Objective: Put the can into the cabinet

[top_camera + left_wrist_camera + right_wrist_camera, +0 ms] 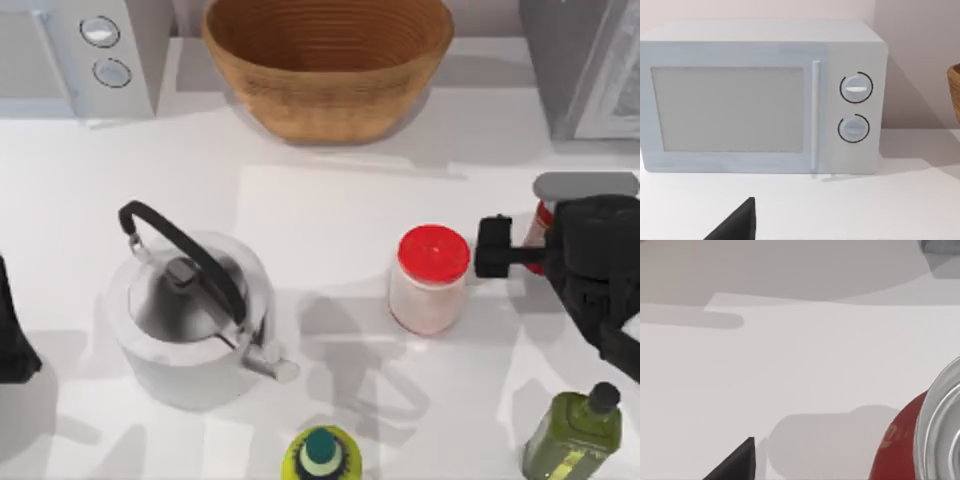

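Observation:
The can (pixel 541 224) stands near the table's right edge as a slim red cylinder, mostly covered by my right gripper (pixel 500 248). The right wrist view has its red side and silver top (pixel 935 440) close by, off to one side of the one black finger (pixel 737 462) that shows. That gripper is open and points down and forward, over the can. The cabinet (pixel 580 65), a grey box with a paler door panel, stands at the back right corner. My left arm (pixel 12 330) is parked at the table's left edge, gripper open, facing the microwave.
A red-lidded white jar (pixel 430 278) stands just left of the right gripper. A green bottle (pixel 575 435) is at the front right, and a yellow-green bottle (pixel 320 455) at the front middle. The kettle (pixel 190 315), wicker basket (pixel 328 60) and microwave (pixel 80 50) fill the left and back.

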